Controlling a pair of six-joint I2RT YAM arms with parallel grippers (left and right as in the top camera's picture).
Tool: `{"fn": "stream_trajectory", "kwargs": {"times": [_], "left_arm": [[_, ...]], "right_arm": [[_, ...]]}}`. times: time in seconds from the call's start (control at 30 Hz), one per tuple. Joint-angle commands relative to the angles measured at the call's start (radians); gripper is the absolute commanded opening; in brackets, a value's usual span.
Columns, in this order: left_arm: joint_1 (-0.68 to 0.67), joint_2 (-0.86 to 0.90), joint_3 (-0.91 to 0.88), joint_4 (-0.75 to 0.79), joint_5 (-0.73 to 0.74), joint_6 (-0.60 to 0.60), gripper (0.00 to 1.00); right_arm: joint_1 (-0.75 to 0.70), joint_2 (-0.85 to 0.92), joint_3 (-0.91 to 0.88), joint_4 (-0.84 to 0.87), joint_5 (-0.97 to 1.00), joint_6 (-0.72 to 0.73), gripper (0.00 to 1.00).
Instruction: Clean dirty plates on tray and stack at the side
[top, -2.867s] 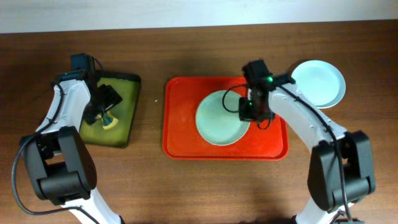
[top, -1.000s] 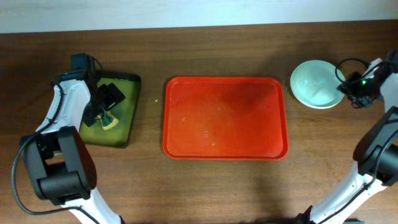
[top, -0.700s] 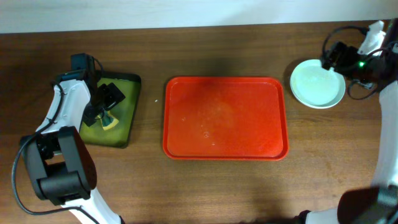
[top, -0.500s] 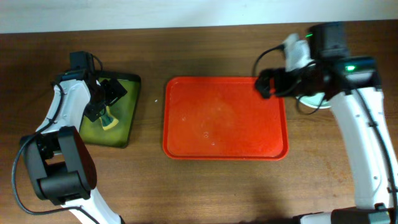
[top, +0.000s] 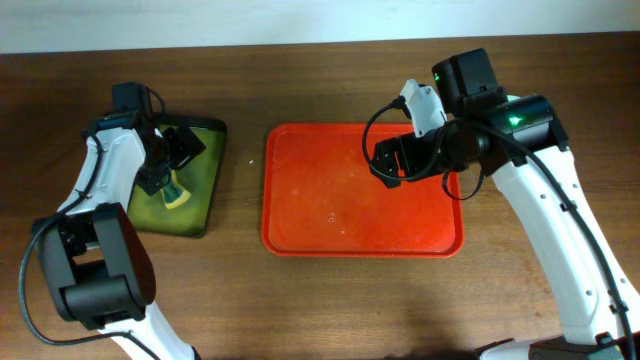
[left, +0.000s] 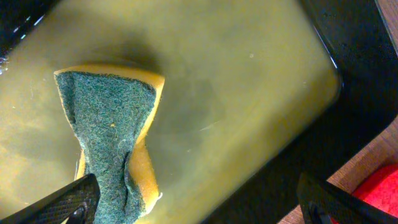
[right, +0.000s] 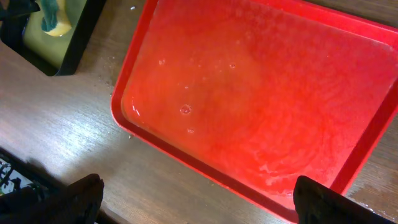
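Observation:
The red tray (top: 330, 200) lies mid-table with nothing on it, only wet streaks and droplets (right: 249, 81); one red corner shows in the left wrist view (left: 387, 186). The plates are hidden; the right arm covers the spot to the right of the tray. My right gripper (top: 393, 162) hangs above the tray's right part, open and holding nothing (right: 202, 199). My left gripper (top: 168, 160) hovers open over the dark olive tray (top: 207, 165), its fingers on either side of one end of the sponge (left: 112, 124) without gripping it (left: 199, 202).
The yellow-and-green sponge (top: 176, 194) lies in the olive tray (left: 261, 81), left of the red tray. That tray and the sponge also show at the top left of the right wrist view (right: 53, 18). Bare wooden table (top: 330, 300) runs along the front.
My right arm has swung left from the far right of the table to above the red tray, jaws now wide open. The left arm has barely moved.

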Motion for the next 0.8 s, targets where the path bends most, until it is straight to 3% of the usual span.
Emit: {"fn": "stream_trajectory", "kwargs": {"times": [0.0,0.33,0.4,0.53,0.63,0.77], "left_arm": [[-0.003,-0.005,0.008,0.002,0.011,0.002,0.99],[-0.003,-0.005,0.008,0.002,0.011,0.002,0.99],[-0.003,-0.005,0.008,0.002,0.011,0.002,0.99],[-0.003,-0.005,0.008,0.002,0.011,0.002,0.99],[-0.003,-0.005,0.008,0.002,0.011,0.002,0.99],[-0.003,-0.005,0.008,0.002,0.011,0.002,0.99]], "right_arm": [[0.004,-0.022,-0.002,-0.003,0.002,-0.008,0.98],[-0.022,-0.383,-0.003,-0.034,0.071,-0.045,0.98],[-0.069,-0.458,-0.074,0.055,0.069,-0.045,0.98],[-0.143,-0.847,-0.797,0.7,-0.002,-0.045,0.98],[-0.194,-1.156,-1.192,1.033,-0.084,-0.044,0.98],[-0.201,-1.523,-1.429,1.098,-0.057,-0.045,0.98]]}}
